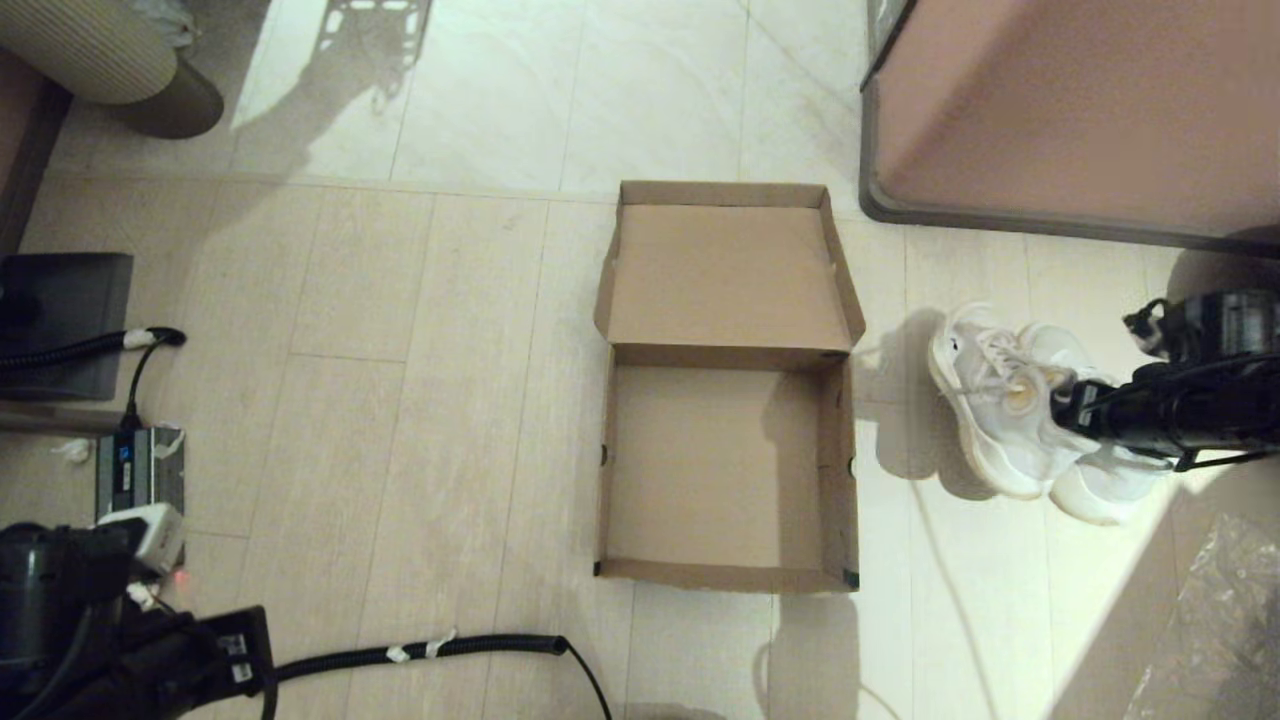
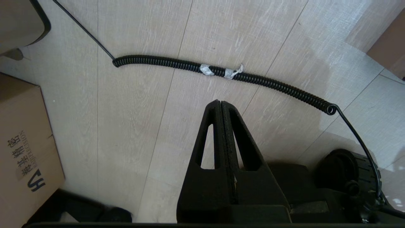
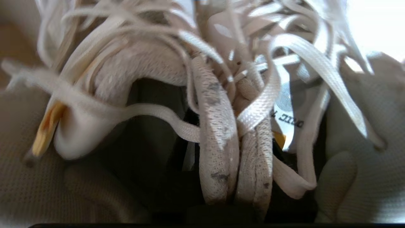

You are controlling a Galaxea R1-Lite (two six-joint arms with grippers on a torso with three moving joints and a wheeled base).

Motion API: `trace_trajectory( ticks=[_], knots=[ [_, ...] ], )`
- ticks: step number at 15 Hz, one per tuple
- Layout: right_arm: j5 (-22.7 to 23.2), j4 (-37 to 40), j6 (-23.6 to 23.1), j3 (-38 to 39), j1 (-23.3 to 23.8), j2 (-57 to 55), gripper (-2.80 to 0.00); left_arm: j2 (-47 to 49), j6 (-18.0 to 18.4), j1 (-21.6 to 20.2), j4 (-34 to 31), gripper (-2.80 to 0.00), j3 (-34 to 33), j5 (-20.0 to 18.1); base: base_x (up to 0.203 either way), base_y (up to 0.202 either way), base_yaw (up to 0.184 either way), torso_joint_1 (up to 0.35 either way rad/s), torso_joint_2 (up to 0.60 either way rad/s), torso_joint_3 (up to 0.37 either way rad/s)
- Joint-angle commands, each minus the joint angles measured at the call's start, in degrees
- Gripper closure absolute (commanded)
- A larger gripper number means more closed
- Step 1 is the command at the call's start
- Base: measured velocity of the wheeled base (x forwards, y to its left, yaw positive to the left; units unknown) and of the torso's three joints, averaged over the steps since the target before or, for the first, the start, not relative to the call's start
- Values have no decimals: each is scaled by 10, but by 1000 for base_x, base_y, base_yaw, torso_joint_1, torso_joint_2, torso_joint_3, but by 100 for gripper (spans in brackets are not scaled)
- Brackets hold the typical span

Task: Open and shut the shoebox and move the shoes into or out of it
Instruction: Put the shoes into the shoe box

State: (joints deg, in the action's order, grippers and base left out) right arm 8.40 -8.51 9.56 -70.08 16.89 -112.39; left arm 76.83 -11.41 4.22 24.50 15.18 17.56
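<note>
White shoes [image 1: 1010, 410] at right end effector [image 1: 1068, 405]

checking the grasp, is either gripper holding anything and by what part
The right gripper is pinching both shoes together by their inner collars. The left gripper is shut and holds nothing.

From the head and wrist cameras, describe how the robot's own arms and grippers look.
Both arms are matte black. The left gripper has two tapered, wedge-shaped fingers with elongated cut-outs; its arm carries small white labels. The right gripper ends a slim black tube with thin cables along it and a blocky housing behind.
</note>
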Motion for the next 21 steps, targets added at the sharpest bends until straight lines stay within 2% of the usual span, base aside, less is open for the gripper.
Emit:
trace_trajectory(
  ticks=[1,4,8,11,13,14,16,19,21],
  knots=[
    [3,45,2,24,-34,149,0,-8,-2,0,2,0,0,1,0,0,0,0,0,0],
    [2,120,5,56,-103,266,0,-20,-3,0,2,0,-4,1,0,0,0,0,0,0],
    [-10,212,41,72,-248,339,0,-38,-2,0,2,0,-12,1,0,0,0,0,0,0],
    [-93,205,108,104,-378,337,0,-47,0,-1,1,0,-11,3,0,0,0,0,0,0],
    [-182,171,183,128,-456,298,0,-46,0,-1,1,0,-12,6,0,0,0,0,0,0],
    [-215,150,210,139,-481,273,0,-47,1,-1,1,0,-11,6,0,0,0,0,0,0],
    [-242,104,247,147,-507,228,0,-43,3,-1,1,0,-4,9,0,0,0,0,0,0],
    [-263,70,260,145,-523,160,0,-35,3,-3,1,0,-1,9,0,0,0,0,0,0],
    [-277,18,261,141,-531,110,0,-33,3,-3,1,0,-1,8,0,0,0,0,0,0]
  ],
)
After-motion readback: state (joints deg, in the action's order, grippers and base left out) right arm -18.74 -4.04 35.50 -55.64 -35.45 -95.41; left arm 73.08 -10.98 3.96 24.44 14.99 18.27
